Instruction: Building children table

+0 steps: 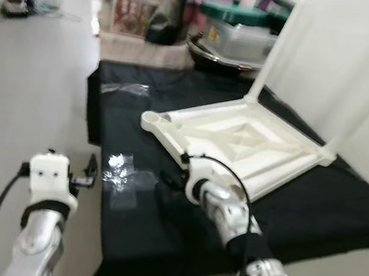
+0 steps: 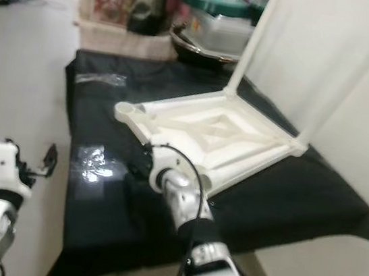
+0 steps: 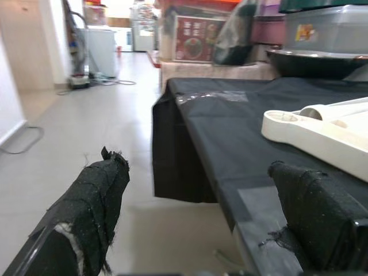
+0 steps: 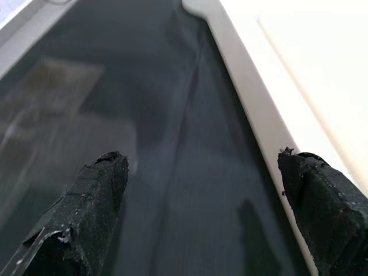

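Right gripper [image 4: 201, 190] spread wide over black cloth [image 1: 339, 206], beside upturned white table [image 1: 238, 142] on that cloth. Left gripper [image 3: 201, 213] spread too, off cloth's edge.

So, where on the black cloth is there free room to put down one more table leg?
The black cloth is bare on the robot's right of the upside-down white tabletop, toward the wall, and also behind it, before the pan. The near left part is mostly bare too, save for clear plastic wrap; the right gripper is open beside the tabletop edge, the left gripper open off the cloth's edge.
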Robot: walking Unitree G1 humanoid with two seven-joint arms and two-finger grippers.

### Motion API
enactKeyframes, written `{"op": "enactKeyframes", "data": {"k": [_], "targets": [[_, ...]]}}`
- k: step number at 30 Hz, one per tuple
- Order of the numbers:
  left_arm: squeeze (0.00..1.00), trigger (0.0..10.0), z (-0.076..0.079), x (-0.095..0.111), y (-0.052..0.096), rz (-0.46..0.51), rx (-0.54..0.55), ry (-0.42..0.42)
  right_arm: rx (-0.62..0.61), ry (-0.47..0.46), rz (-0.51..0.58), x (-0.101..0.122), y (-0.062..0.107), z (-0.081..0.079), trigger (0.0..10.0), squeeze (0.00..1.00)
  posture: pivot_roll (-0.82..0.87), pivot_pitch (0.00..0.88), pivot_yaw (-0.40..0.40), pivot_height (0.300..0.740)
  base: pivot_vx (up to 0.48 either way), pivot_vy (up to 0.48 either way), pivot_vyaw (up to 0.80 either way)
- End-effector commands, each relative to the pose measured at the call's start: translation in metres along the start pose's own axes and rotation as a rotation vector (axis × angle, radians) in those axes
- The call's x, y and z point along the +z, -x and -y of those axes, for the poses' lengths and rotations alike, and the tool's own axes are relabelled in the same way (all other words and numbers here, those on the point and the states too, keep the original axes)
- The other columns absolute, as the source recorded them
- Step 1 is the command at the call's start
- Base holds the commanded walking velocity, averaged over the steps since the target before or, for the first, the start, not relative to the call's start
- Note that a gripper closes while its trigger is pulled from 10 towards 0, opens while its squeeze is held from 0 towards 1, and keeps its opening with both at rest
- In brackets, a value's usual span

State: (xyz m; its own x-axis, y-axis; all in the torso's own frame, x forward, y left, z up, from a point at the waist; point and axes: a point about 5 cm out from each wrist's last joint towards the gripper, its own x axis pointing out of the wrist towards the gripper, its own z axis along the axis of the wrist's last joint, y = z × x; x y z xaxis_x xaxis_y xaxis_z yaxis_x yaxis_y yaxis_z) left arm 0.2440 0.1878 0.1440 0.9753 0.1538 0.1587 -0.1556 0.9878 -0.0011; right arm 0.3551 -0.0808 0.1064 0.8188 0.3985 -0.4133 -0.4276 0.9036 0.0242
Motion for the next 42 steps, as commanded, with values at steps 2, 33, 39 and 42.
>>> {"op": "enactKeyframes", "data": {"k": [2, 33, 39, 42], "targets": [[0.00, 10.0, 0.003, -0.003, -0.001, -0.005, -0.010, -0.006, -0.032, 0.008, -0.040, -0.008, 0.001, 0.008, 10.0, 0.00, 0.10, 0.000, -0.122, 0.740, 0.000, 0.000, 0.00], [0.00, 10.0, 0.007, -0.005, -0.001, 0.002, -0.014, -0.015, -0.283, 0.021, -0.023, 0.019, 0.000, 0.066, 10.0, 0.00, 0.14, 0.000, -0.139, 0.740, 0.000, 0.000, 0.00], [0.00, 10.0, 0.007, -0.004, -0.002, 0.005, -0.013, -0.019, -0.093, 0.015, -0.197, -0.017, -0.002, 0.051, 10.0, 0.00, 0.13, 0.000, -0.138, 0.740, 0.000, 0.000, 0.00], [0.00, 10.0, 0.008, -0.004, -0.003, 0.007, -0.016, -0.020, -0.069, 0.026, -0.244, -0.031, 0.002, 0.055, 0.0, 0.00, 0.13, 0.000, -0.137, 0.740, 0.000, 0.000, 0.00]]}}
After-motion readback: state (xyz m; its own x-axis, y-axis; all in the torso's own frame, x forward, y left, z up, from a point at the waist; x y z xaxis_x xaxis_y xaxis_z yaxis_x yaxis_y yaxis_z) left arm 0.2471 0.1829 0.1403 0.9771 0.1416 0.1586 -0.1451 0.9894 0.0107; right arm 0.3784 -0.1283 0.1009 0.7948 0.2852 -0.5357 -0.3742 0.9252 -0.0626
